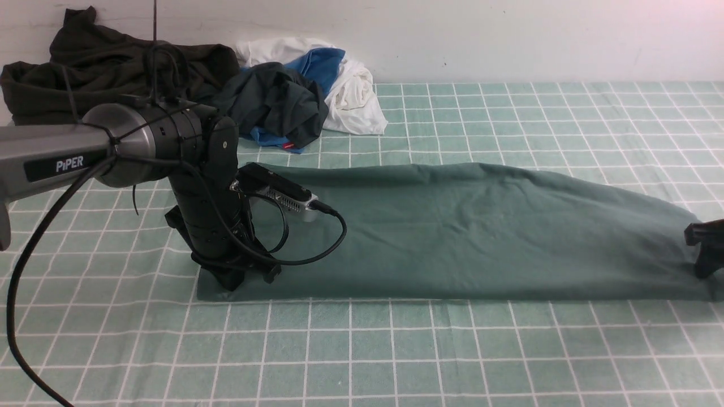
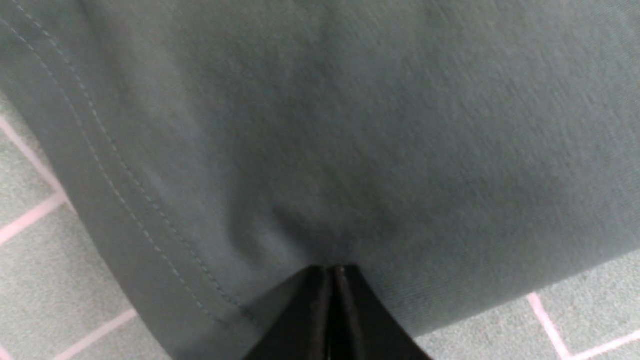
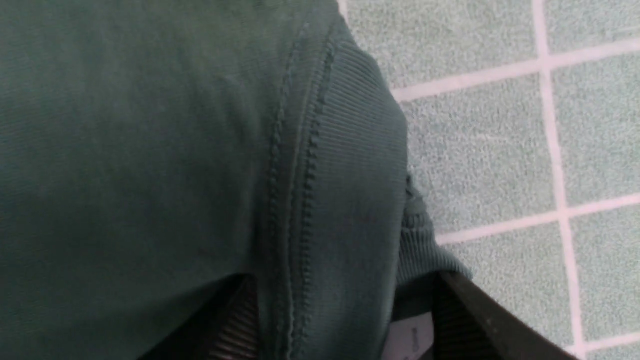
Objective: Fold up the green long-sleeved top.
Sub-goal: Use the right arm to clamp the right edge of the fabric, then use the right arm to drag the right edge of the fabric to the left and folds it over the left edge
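The green long-sleeved top [image 1: 469,232] lies on the table as a long flat band running left to right. My left gripper [image 1: 235,278] is down on its near left corner. In the left wrist view its fingers [image 2: 332,305] are pressed together, and the cloth [image 2: 350,125] puckers into their tips beside the stitched hem. My right gripper [image 1: 704,254] is at the top's right end. In the right wrist view its jaws stand apart, and the ribbed neck band [image 3: 345,165] runs between the two fingers [image 3: 480,315].
A heap of other clothes lies at the back left by the wall: a dark olive garment [image 1: 113,68], a dark grey one [image 1: 277,102] and white and blue ones [image 1: 345,85]. A green checked cloth [image 1: 396,356] covers the table.
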